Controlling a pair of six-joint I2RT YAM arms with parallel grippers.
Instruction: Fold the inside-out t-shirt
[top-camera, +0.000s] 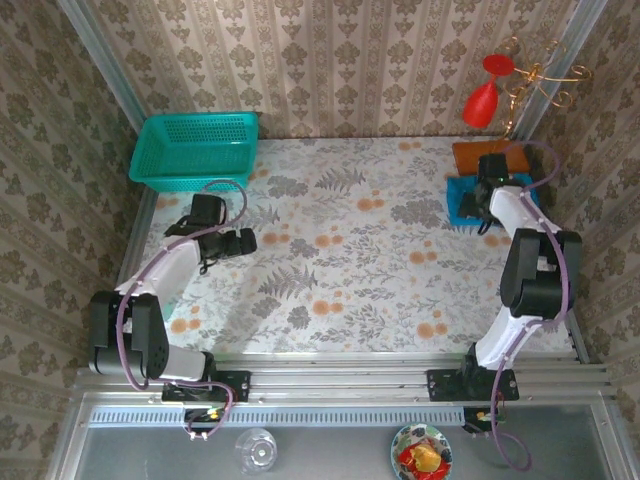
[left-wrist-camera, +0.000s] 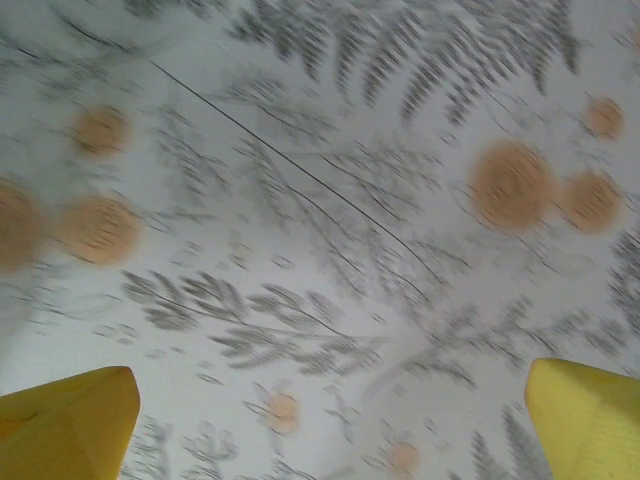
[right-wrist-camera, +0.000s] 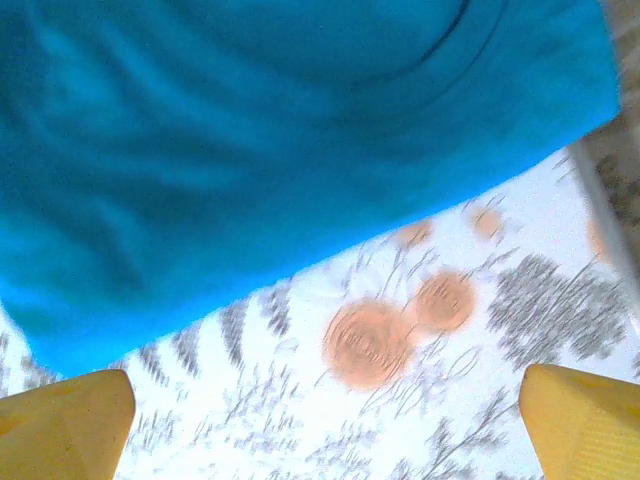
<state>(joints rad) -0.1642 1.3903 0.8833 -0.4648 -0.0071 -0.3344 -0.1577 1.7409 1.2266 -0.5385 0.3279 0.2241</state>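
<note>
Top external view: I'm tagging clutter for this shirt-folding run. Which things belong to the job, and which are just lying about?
Job:
teal-blue t-shirt, at far right
left gripper and right gripper, both open

Lying about:
teal mesh basket
red glass
gold wire stand
brown board
clear glass
bowl

There is one teal mesh basket (top-camera: 195, 150) on one flowered table (top-camera: 340, 250). Far to the right of the basket lies one blue t-shirt (top-camera: 463, 203), with one brown board (top-camera: 478, 152) just behind it. Higher on that side there is one red glass-shaped thing (top-camera: 483, 98) and one gold wire stand (top-camera: 545, 72).

There are two arms, the left arm (top-camera: 165, 270) just nearer than the basket and the right arm (top-camera: 530, 255) far to its right. There are two grippers, the left gripper (left-wrist-camera: 330, 420) and the right gripper (right-wrist-camera: 325, 420). Each has two yellow fingertips (left-wrist-camera: 65, 425), making four in all.

Nearer than the basket, past the table's edge, stand one clear glass (top-camera: 256, 448) and one dish (top-camera: 421, 452) of coloured pieces.
</note>
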